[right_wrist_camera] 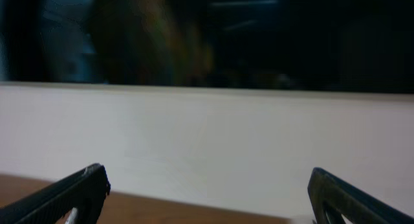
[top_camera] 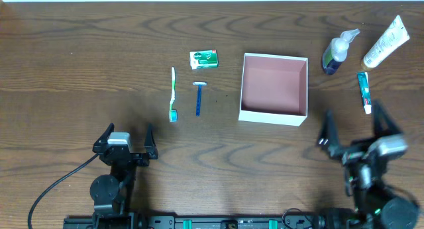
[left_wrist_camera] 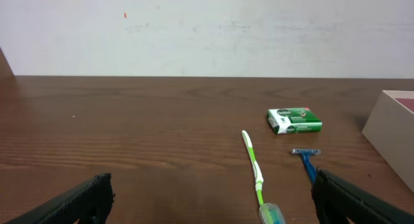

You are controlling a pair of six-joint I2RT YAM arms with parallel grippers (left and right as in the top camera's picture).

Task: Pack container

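Both end effectors stood wide and held nothing when we looked: the left end effector [top_camera: 128, 131] hovered at the near left of the desk [top_camera: 59, 63] and the right end effector [top_camera: 353, 116] at the near right. We found the container [top_camera: 271, 116] resting on the desk right of centre, open side up, its pink-brown floor in full view. To its left we saw a green-and-white soap packet [top_camera: 204, 59], and nearer the arms a green toothbrush [top_camera: 173, 94] and a blue razor [top_camera: 198, 96] lying side by side without touching. To the container's right we noted a blue bottle [top_camera: 336, 51] with a white top, a white tube [top_camera: 385, 42] and a small toothpaste tube [top_camera: 364, 90], its near end close to the right end effector. From the left wrist we saw toothbrush, razor and packet ahead between the spread fingers [left_wrist_camera: 77, 201], with a corner of the container at the right edge. Our right wrist view was blurred and gave us a pale wall [right_wrist_camera: 207, 140], a dark area above it and a strip of desk beyond its fingers
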